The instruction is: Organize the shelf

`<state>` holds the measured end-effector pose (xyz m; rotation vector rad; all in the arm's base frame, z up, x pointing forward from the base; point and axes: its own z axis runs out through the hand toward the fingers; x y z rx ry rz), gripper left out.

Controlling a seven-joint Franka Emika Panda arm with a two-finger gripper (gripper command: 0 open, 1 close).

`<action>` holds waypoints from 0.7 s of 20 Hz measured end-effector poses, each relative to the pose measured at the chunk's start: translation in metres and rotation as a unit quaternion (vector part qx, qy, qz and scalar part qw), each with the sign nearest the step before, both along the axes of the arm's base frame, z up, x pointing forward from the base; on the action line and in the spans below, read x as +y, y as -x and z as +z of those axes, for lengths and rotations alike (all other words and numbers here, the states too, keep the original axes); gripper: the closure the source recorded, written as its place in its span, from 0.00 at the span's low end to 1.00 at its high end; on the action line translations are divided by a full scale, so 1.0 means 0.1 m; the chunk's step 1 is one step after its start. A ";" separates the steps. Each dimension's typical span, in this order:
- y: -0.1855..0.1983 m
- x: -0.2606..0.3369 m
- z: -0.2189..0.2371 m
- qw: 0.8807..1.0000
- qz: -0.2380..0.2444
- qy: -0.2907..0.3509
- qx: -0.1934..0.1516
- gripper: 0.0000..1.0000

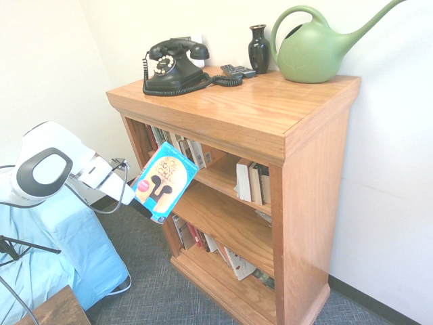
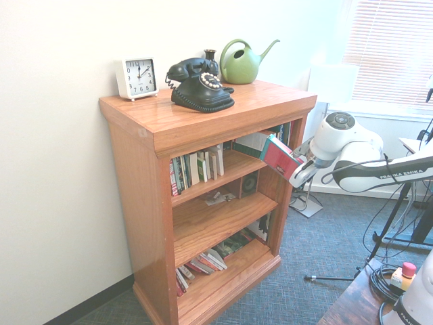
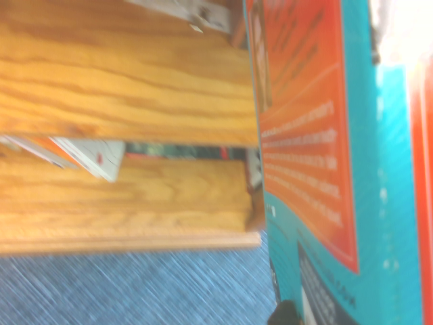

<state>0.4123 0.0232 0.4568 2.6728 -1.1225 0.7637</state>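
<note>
The two-finger tool (image 1: 130, 193) is closed on a thin blue-edged paperback book (image 1: 166, 181), held tilted before the warm orange-brown wooden shelf (image 1: 233, 122), which stands on blue-grey carpet (image 1: 152, 291) near the wall.

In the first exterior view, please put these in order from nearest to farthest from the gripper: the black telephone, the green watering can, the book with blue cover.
1. Blue-covered book, in the jaws, before the shelf.
2. Black telephone, shelf top, left part.
3. Green watering can, shelf top, right part.
</note>
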 end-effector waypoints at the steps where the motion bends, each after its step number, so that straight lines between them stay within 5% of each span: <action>1: -0.02 -0.02 -0.02 1.000 0.003 -0.003 -0.002 1.00; 14: -0.20 -0.04 -0.51 0.997 0.048 -0.033 -0.045 1.00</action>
